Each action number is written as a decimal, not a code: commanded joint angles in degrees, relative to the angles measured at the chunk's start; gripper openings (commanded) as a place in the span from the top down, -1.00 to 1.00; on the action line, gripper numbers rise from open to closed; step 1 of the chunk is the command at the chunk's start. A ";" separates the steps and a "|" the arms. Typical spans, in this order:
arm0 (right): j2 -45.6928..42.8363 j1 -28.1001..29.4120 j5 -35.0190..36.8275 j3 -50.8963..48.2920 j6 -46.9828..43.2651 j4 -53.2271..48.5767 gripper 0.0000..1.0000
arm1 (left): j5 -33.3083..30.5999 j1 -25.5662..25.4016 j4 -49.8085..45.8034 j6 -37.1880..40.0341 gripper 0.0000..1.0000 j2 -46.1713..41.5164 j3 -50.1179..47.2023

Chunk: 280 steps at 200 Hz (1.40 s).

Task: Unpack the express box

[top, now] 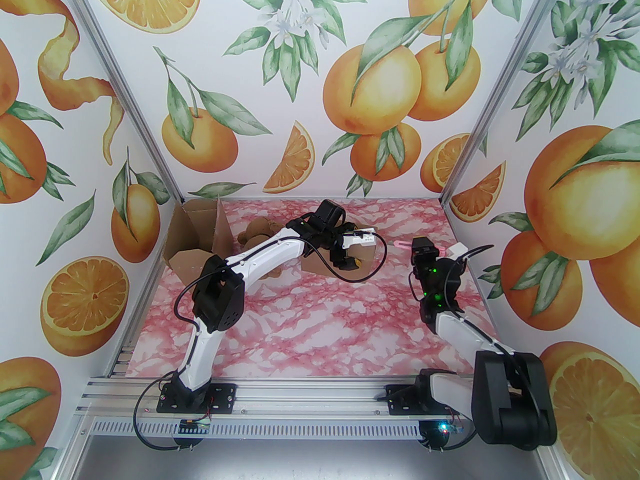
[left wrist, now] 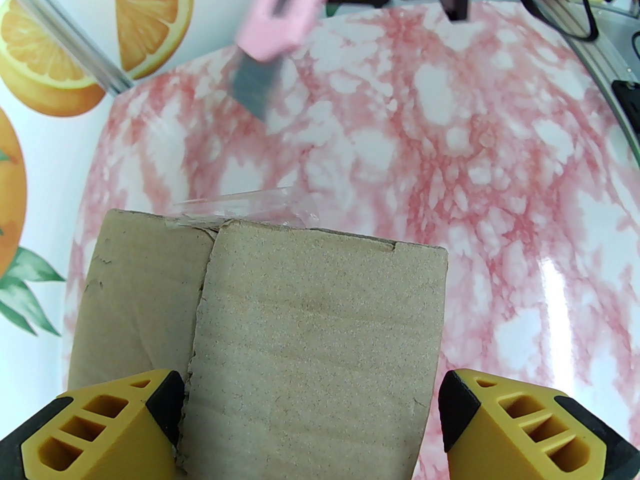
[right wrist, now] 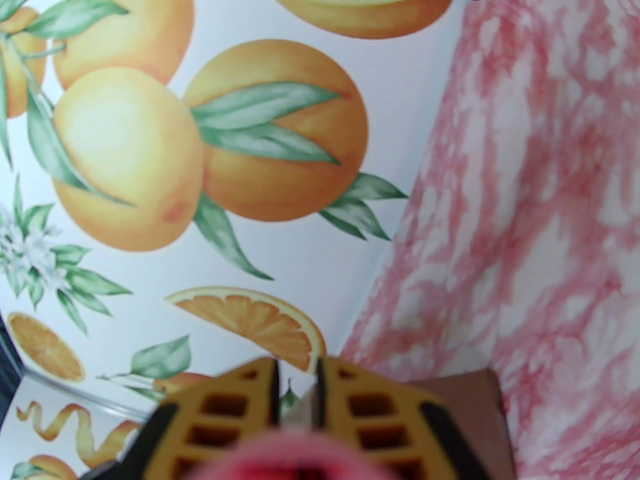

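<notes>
Nearby, left gripper point(left wrist: 310, 423) wide astride cardboard flap point(left wrist: 315, 338), right gripper point(right wrist: 297, 393) clamping pink knife point(left wrist: 277, 13).

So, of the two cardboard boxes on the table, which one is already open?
The far-left box, by the left wall: its flaps stand up. The other box, under the left end effector, has its top flaps folded down.
</notes>
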 commanded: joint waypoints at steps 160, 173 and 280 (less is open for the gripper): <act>3.17 1.87 -2.87 0.43 -1.34 -0.78 1.00 | -2.21 -0.81 -2.34 -0.30 -0.71 -1.43 -1.09; 2.78 1.69 -2.95 -0.14 -1.80 -2.10 1.00 | -2.20 -0.62 -2.34 -0.37 -0.71 -1.58 -1.08; -2.18 0.36 -1.07 1.27 -10.18 -17.77 1.00 | -2.58 -0.50 -2.38 -0.21 -0.71 -1.94 -1.42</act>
